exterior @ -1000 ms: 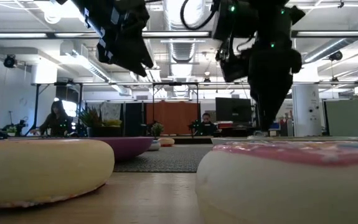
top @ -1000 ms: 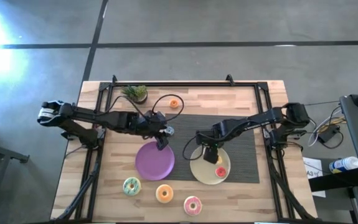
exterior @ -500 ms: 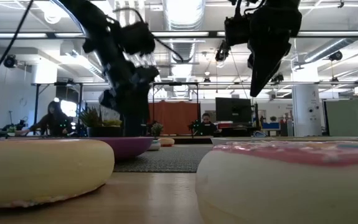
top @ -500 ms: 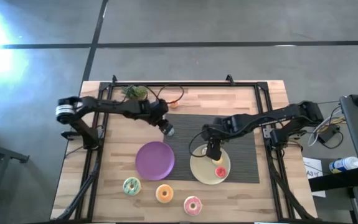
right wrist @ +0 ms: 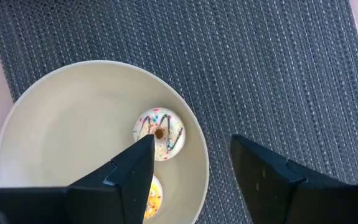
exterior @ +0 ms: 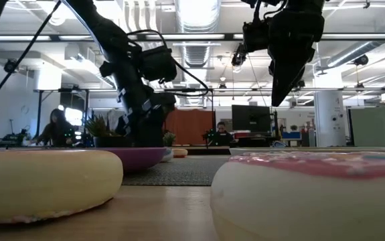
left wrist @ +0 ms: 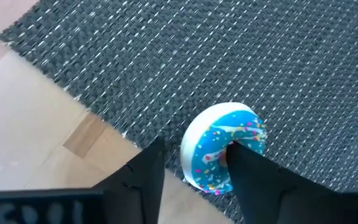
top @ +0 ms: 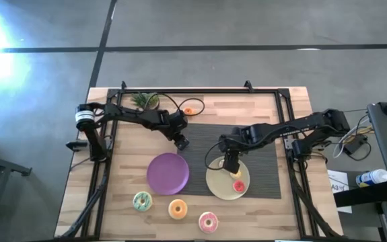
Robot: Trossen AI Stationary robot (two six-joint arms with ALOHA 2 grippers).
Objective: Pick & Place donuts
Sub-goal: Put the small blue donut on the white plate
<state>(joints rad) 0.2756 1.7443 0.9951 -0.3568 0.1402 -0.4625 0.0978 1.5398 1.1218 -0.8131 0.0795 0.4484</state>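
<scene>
I have the left gripper [left wrist: 194,168] down at the left edge of the dark woven mat [top: 247,144], where its coarse weave meets the pale wood planks of the bench [top: 126,195]. In the left wrist view its two dark fingers sit a little apart with the small blue donut [left wrist: 221,146] tilted up on edge between them; one finger crosses the ring, but I cannot tell whether they are pressing on it. From above, that donut is hidden under the arm. The right gripper [right wrist: 191,165] hangs over the smooth round yellow plate [top: 215,185] near the mat's front edge, its fingers partly open and holding nothing. Through them I see the cream donut [right wrist: 159,134], glossy with sprinkles and dark drizzle, lying flat in the plate, and an orange one [right wrist: 152,195] beside it, half cut off by a finger. From above, a red donut [top: 238,185] lies on the same plate. The matte purple plate [top: 167,173] overlaps the mat's front left corner. Along the bench's front edge sit the green [top: 141,200], orange [top: 178,209] and pink [top: 208,222] donuts, well apart from each other; in the low view two of them fill the foreground, blurred. Another small orange donut [top: 188,111] and a potted plant [top: 143,100] sit near the back edge.
</scene>
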